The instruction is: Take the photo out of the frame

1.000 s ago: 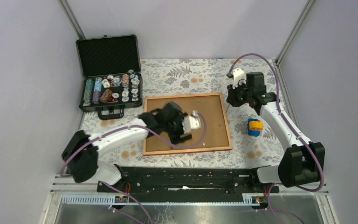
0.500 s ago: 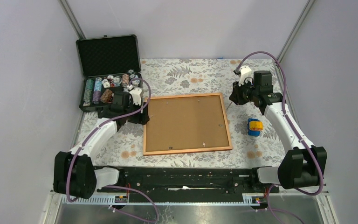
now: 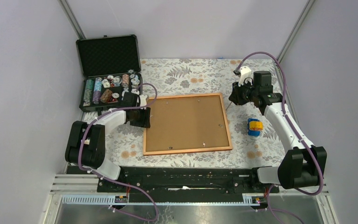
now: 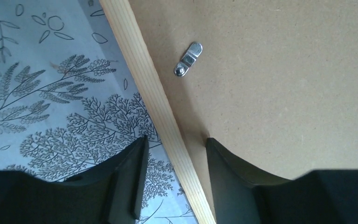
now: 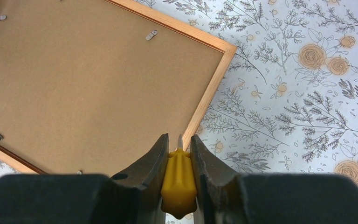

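Right now your left gripper [image 4: 175, 147] has its jaws apart, astride the pale wooden rail of the frame [image 4: 161, 112]; one finger sits on the tablecloth [image 4: 51, 93] side, the other over the brown backing board [image 4: 284, 93], neither pinching the wood; a small metal clip [image 4: 188, 59] lies just ahead of the fingertips; your right gripper [image 5: 179, 140] is clamped on a yellow-handled tool [image 5: 179, 182], thin metal tip poking forward; the frame lies flat, back up, ahead and left of that tip, its edge just beside it; whether they touch, you cannot tell.
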Motion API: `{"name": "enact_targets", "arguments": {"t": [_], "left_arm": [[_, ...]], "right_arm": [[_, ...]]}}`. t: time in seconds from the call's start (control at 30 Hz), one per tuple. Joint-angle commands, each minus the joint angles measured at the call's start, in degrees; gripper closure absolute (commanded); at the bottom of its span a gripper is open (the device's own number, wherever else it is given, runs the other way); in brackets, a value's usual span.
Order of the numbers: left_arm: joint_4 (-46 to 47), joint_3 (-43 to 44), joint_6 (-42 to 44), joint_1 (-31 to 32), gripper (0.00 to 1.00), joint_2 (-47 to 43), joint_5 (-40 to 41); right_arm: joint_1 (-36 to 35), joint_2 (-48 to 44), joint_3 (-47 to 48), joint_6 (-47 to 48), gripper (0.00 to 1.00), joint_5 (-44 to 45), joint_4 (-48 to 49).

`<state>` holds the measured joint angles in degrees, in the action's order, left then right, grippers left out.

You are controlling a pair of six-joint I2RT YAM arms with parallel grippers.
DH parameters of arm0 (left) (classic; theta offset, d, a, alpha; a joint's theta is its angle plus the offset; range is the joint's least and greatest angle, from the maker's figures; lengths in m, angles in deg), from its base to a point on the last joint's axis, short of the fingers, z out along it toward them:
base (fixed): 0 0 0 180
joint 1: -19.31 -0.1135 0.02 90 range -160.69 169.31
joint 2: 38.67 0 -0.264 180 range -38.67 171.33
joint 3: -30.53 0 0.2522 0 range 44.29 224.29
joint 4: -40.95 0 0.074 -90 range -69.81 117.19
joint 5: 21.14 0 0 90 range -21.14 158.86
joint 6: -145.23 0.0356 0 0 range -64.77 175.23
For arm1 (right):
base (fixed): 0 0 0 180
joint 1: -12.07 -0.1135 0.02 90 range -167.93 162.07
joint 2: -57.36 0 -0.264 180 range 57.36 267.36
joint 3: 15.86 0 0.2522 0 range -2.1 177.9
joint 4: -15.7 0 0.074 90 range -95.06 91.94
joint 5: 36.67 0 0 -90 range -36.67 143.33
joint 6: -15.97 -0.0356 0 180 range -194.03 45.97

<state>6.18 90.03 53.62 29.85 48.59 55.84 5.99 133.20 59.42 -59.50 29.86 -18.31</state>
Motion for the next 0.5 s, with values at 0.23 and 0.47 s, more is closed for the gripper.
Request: {"name": "enact_targets", "arguments": {"t": [0.23, 0.47], "left_arm": [[1.83, 10.68, 11.61, 2.51, 0.86, 10.78, 2.48], [-7.32, 27.82, 26.61, 7.43, 0.91, 23.84, 1.56]], "right_arm": [[0.11, 0.16, 0.89, -0.79, 1.0, -0.98, 1.92], [0.57, -0.34, 0.58, -1.05, 1.0, -1.37, 1.99]]}}
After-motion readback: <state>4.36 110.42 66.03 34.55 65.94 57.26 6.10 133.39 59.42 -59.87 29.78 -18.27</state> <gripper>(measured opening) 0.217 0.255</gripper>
